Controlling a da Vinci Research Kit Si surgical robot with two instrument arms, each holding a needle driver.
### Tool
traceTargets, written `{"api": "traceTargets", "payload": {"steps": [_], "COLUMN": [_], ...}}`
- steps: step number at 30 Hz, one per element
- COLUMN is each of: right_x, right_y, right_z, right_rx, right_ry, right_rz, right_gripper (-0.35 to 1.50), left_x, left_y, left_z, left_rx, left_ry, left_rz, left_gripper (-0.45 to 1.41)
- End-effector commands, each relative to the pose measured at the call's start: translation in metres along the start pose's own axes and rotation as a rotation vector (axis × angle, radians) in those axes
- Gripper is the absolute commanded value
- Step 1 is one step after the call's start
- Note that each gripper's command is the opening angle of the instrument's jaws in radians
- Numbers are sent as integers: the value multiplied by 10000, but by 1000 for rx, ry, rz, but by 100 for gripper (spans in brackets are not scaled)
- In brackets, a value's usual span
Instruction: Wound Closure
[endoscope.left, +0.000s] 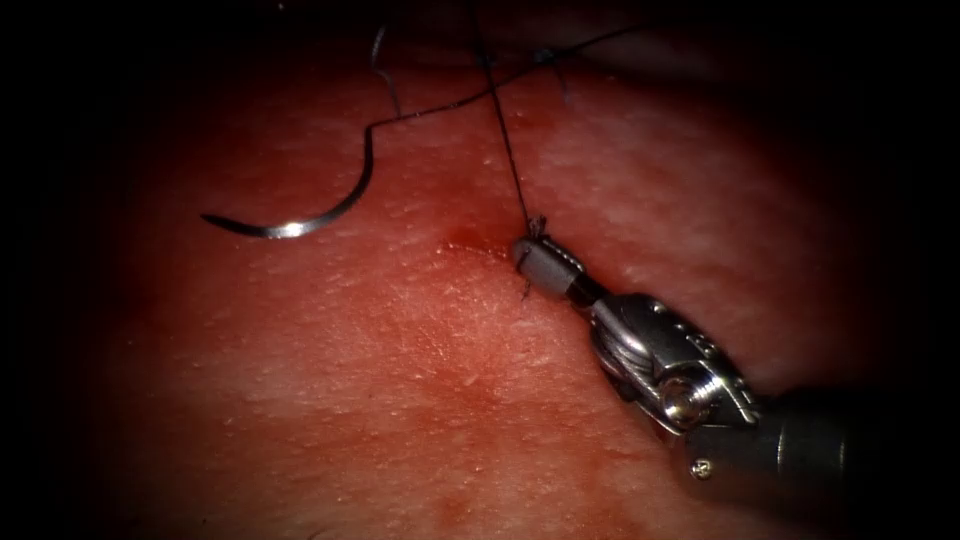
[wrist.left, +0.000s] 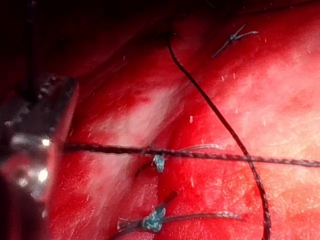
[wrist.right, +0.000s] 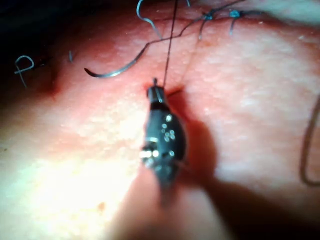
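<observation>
My right tool (endoscope.left: 528, 255) comes in from the lower right, its jaws shut on a short end of thread beside a small knot (endoscope.left: 537, 225) on the tissue (endoscope.left: 380, 380). From that knot a taut thread (endoscope.left: 505, 140) runs straight up and out of the picture. The curved needle (endoscope.left: 300, 226) lies free on the tissue to the left, held by neither tool and not in the tissue; its thread trails from its tail toward the upper right. In the left wrist view my left tool (wrist.left: 60, 145) is a blur, with a taut thread (wrist.left: 210, 156) stretching from its jaws. The right wrist view shows the right tool (wrist.right: 156, 92) and the needle (wrist.right: 115, 71).
Tied stitches with short cut ends sit along the closed cut (wrist.left: 159, 161) (wrist.left: 154, 220) (wrist.left: 235, 36), and more knots (endoscope.left: 545, 55) lie at the far end. A loose curl of thread (wrist.right: 22, 65) rests on the tissue. Red fluid (endoscope.left: 465, 240) stains the spot beside the knot.
</observation>
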Motion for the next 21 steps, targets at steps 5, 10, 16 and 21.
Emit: {"api": "traceTargets", "payload": {"steps": [5,10,16,21], "right_x": [-9,-13,-18,-29], "right_y": [-2,-6,-7,2], "right_z": [1,-3,-3,-2], "right_rx": [5,20,138,301], "right_ry": [-4,-11,8,24], "right_rz": [-8,-51,-335,-558], "right_gripper": [-35,-35,-35,-35], "left_x": [2,2,-1,-5], "left_y": [-17,-24,-26,-26], "left_z": [23,41,57,66], "left_rx": [20,21,25,23], "left_ry": [-7,-33,-48,-56], "left_rz": [13,34,40,46], "left_gripper": [-45,-45,-45,-45]}}
